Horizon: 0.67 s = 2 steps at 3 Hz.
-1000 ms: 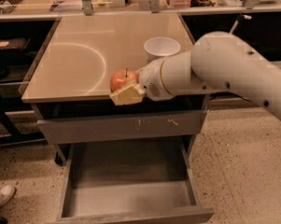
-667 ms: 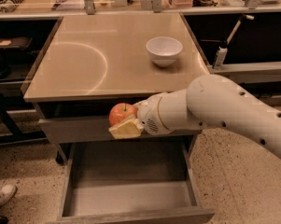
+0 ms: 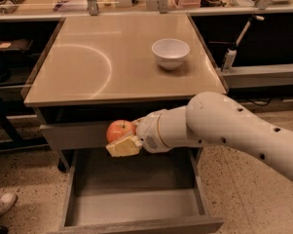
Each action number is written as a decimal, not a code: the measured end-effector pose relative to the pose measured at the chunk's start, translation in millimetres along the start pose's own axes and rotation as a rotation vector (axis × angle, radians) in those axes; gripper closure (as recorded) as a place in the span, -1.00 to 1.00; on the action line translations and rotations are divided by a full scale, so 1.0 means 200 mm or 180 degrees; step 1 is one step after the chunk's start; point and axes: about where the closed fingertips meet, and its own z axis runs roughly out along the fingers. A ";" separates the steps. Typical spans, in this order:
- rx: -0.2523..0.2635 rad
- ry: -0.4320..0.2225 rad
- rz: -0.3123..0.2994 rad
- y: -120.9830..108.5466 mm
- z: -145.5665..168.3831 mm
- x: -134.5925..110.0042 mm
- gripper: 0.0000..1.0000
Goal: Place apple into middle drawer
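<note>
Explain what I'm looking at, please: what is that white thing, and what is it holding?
There is one camera, looking down at the scene from the front; where it is mounted is not known. The big white shape is the robot's arm, reaching in from the right. At its end is the gripper, two fingers closed on the apple. The apple hangs in the air in front of a closed drawer front, above the middle drawer, which is pulled open with its grey floor showing. On the table top stands a white bowl.
</note>
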 end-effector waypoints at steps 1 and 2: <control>-0.0262 0.0018 0.0420 0.16 0.25 0.20 1.00; -0.0341 0.0073 0.0751 0.23 0.49 0.39 1.00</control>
